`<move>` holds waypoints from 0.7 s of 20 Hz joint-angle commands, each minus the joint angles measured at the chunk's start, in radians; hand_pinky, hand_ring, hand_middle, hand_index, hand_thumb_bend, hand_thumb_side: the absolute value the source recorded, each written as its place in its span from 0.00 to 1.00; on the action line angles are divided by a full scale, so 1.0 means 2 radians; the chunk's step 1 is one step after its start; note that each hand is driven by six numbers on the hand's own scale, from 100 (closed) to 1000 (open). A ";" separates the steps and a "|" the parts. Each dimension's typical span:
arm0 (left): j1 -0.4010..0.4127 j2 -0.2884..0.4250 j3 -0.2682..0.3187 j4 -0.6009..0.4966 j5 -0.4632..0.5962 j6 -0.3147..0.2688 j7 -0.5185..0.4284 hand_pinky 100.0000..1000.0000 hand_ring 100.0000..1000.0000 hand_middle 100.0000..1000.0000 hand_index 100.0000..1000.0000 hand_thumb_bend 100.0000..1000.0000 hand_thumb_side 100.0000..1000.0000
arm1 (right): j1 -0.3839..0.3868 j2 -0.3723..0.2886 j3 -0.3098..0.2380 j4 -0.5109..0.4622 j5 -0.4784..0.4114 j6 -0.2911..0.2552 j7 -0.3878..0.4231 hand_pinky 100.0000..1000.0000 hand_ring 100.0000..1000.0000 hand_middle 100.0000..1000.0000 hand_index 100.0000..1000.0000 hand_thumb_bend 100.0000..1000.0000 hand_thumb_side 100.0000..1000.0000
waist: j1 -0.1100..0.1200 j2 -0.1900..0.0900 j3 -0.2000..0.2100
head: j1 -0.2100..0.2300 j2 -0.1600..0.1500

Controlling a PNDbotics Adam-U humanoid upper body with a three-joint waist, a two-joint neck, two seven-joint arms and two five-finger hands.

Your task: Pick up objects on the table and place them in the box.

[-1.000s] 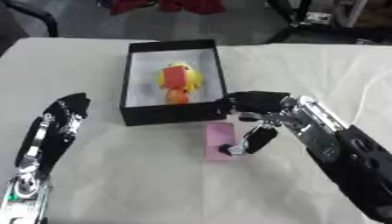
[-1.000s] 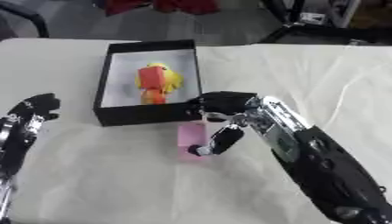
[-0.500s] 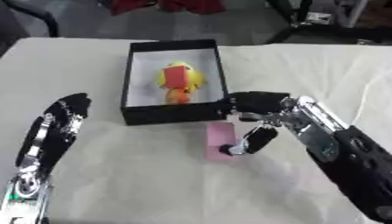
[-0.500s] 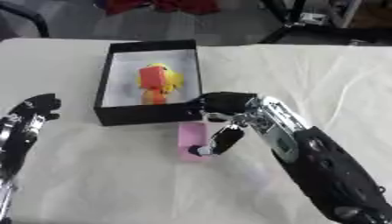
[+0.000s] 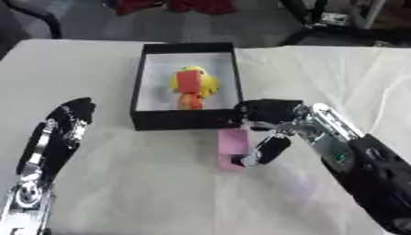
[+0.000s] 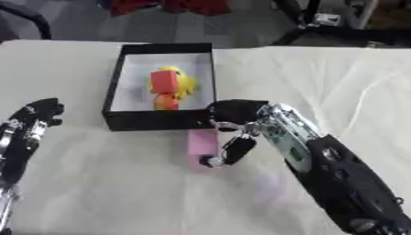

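R hand (image 5: 269, 133) stays curled on pink block (image 5: 232, 146), box moved slightly right.

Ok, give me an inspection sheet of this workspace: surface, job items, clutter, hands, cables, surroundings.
Surface: table under a white cloth.
Job's things: black box holds yellow, red and orange toys; pink block lies on the cloth just in front of the box.
Clutter: nothing seen.
Hands: right hand curled at the pink block, thumb at its near end; left hand open, idle at lower left.
Cables: nothing seen.
Surroundings: red cloth and dark frames beyond the far edge.
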 commanded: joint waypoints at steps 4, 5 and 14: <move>-0.002 0.011 0.004 -0.010 0.000 0.000 0.001 0.76 0.78 0.68 0.80 0.18 0.70 | -0.004 -0.019 -0.007 -0.033 0.011 0.000 -0.017 0.95 0.85 0.77 0.97 0.25 0.61 | -0.005 -0.011 -0.002 | 0.001 -0.001; -0.002 0.011 0.004 -0.010 0.000 0.000 0.001 0.76 0.78 0.68 0.80 0.18 0.70 | -0.006 -0.022 -0.010 -0.043 0.008 0.002 -0.021 0.95 0.86 0.78 0.97 0.26 0.61 | -0.005 -0.011 -0.002 | 0.001 -0.001; 0.000 0.013 0.005 -0.010 -0.001 0.001 0.003 0.76 0.78 0.67 0.80 0.19 0.69 | -0.005 -0.048 -0.022 -0.133 -0.011 0.013 -0.019 0.97 0.89 0.83 0.99 0.28 0.60 | -0.007 -0.012 -0.004 | 0.005 -0.001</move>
